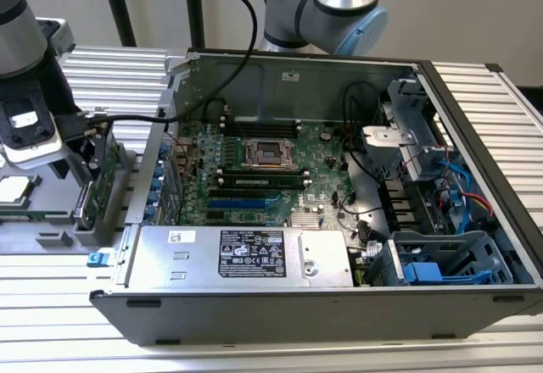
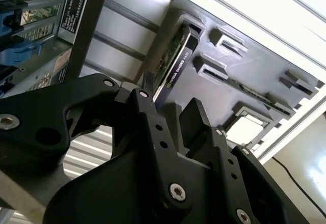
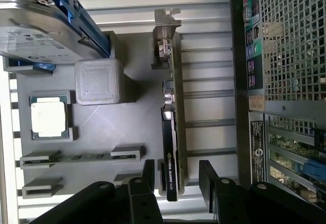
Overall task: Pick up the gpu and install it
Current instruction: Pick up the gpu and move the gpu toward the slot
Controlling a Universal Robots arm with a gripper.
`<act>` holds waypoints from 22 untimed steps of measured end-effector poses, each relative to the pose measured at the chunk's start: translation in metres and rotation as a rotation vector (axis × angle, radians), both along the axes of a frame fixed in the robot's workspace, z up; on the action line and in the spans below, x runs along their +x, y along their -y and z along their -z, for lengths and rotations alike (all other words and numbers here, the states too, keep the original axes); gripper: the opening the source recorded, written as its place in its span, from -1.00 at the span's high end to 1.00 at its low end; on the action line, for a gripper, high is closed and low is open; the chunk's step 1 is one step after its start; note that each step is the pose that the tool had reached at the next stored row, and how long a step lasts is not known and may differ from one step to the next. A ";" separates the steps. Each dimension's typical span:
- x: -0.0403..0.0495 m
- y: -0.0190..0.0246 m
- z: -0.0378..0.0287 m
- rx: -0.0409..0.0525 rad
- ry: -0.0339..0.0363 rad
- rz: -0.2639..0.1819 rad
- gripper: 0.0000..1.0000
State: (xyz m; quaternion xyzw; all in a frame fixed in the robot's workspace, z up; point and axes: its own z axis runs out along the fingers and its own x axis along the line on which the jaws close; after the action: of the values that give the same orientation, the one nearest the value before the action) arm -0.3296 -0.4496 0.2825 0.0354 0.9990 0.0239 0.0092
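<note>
The gpu (image 3: 170, 132) stands on its edge in a slot of the grey parts tray (image 3: 127, 127), with its silver bracket (image 3: 167, 25) at the end away from my gripper. My gripper (image 3: 178, 175) is open, one black finger on each side of the card's near end, and the fingers do not touch it. In the second wrist view the gpu (image 2: 175, 61) sits just beyond my gripper (image 2: 170, 113). In the exterior view the gpu (image 1: 102, 182) and my gripper (image 1: 85, 154) are at the exterior view's left, outside the open computer case (image 1: 475, 136).
The case holds a green motherboard (image 1: 263, 169), a silver power supply (image 1: 246, 254) and blue drive bays (image 1: 441, 267). On the tray lie a processor chip (image 3: 48, 119), a grey block (image 3: 98, 80), a hard drive (image 3: 41, 30) and a RAM stick (image 3: 81, 158). A second arm (image 1: 331, 0) stands behind the case.
</note>
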 end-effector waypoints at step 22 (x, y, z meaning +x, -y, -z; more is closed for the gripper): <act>-0.0004 0.0000 0.0100 0.0001 0.0000 0.000 -1.00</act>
State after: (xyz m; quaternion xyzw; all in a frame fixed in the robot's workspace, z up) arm -0.3301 -0.4496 0.2725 0.0354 0.9990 0.0239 0.0092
